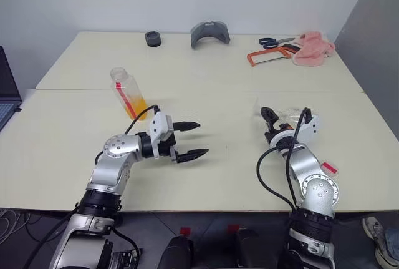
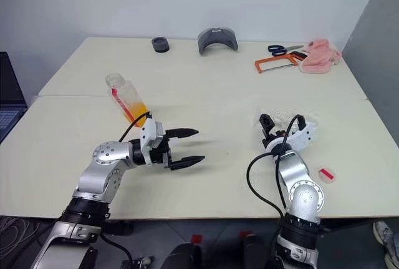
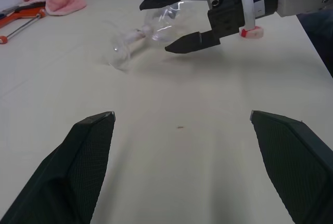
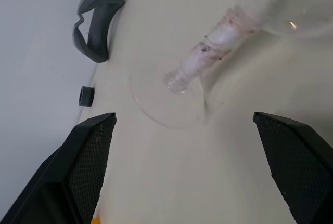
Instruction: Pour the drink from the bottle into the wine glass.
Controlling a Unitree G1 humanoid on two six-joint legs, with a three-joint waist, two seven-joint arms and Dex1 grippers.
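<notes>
Clear stemmed wine glass [image 3: 151, 26] seen lying on side on pale table [image 1: 218, 75], bowl near spread fingers of right gripper [image 3: 179, 18], not yet clamped. Thin, slippery, breakable stuff, so best taken gently round bowl or stem. Left gripper [image 1: 190, 139] held wide apart, empty. Small clear plastic bottle [image 1: 127, 93] with orange drink [image 1: 137, 107] left standing behind it, light, squashy.

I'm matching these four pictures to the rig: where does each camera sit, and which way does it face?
Left and right eye views: on the head, facing forward and down over the table, bottle and both arms.
Left wrist view: along the left gripper's open fingers, toward the right gripper near the lying wine glass.
Right wrist view: along the right gripper's fingers at the glass's stem.
Both wrist views share the glass.
</notes>
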